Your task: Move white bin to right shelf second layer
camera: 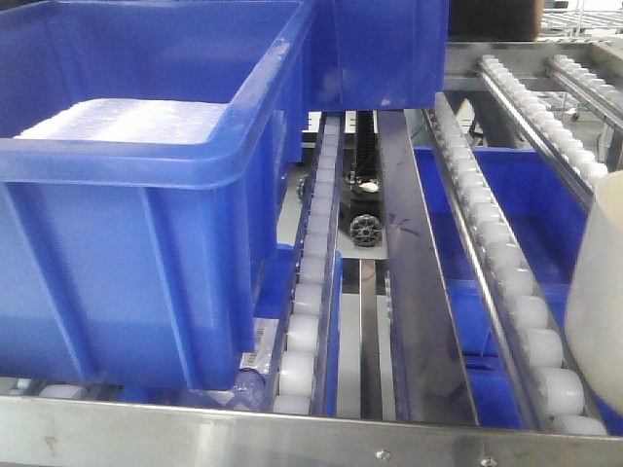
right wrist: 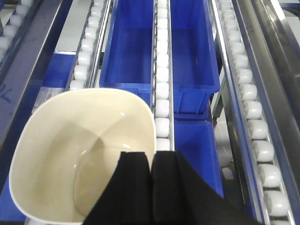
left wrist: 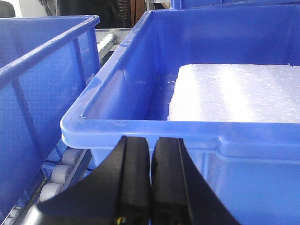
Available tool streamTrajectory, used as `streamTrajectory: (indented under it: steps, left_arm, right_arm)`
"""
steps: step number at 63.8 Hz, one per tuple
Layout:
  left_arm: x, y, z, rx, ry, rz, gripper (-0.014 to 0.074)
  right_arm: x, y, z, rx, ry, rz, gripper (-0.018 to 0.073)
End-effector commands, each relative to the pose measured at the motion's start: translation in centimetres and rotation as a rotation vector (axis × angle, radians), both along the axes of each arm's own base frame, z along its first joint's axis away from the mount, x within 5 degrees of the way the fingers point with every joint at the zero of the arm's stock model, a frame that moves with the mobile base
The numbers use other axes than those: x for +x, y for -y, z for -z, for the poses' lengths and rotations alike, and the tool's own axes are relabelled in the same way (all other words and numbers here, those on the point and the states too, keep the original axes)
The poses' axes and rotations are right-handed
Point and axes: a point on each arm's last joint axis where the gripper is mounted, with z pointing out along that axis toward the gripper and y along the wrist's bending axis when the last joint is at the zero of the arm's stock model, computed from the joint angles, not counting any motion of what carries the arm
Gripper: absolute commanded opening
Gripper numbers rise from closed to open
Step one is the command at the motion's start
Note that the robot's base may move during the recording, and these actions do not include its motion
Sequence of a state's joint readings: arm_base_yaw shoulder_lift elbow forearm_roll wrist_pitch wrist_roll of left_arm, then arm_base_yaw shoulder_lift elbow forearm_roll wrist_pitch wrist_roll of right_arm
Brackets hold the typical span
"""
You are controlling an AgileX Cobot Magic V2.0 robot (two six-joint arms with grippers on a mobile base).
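The white bin point(right wrist: 70, 150) is a cream glossy tub, empty, held above the sloping roller tracks point(right wrist: 162, 84) of the shelf level. My right gripper point(right wrist: 151, 157) is shut on its right rim, one finger inside the wall and one outside. In the front view only a slice of the bin point(camera: 599, 292) shows at the right edge, over the right-hand rollers point(camera: 531, 321) behind the riveted steel front rail point(camera: 292, 438). My left gripper point(left wrist: 151, 140) is shut and empty, just in front of the rim of a blue crate point(left wrist: 187, 126).
The blue crate point(camera: 127, 243) with a white foam slab point(left wrist: 234, 93) sits on the rollers at left. A second blue crate point(left wrist: 33, 70) stands left of it and another point(camera: 380, 49) behind. Blue crates point(right wrist: 140, 47) lie on the level below the tracks.
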State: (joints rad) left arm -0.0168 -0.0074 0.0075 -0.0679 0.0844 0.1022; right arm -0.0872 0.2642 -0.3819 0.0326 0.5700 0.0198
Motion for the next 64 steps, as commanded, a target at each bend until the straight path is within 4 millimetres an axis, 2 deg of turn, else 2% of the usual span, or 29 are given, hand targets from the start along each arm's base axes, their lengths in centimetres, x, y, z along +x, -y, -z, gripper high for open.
streamTrajectory:
  steps: [1, 6, 15, 28, 64]
  left_arm:
    - [0.0, 0.0, 0.4, -0.01, 0.06, -0.002, 0.0085]
    - [0.0, 0.0, 0.4, -0.01, 0.06, -0.002, 0.0085]
    - [0.0, 0.0, 0.4, -0.01, 0.06, -0.002, 0.0085]
    - [0.0, 0.0, 0.4, -0.01, 0.06, -0.002, 0.0085]
    - [0.0, 0.0, 0.4, -0.01, 0.06, -0.002, 0.0085]
  right_arm:
    - [0.4, 0.1, -1.4, -0.025, 0.154, 0.006, 0.0057]
    - [0.4, 0.2, -0.6, -0.039, 0.266, 0.011, 0.0057]
    - [-0.3, 0.2, 2.1, -0.056, 0.471, 0.02, 0.0057]
    - [-1.0, 0.1, 6.0, -0.058, 0.508, 0.02, 0.0057]
    - [-0.9, -0.1, 6.4, -0.047, 0.467, -0.024, 0.0057]
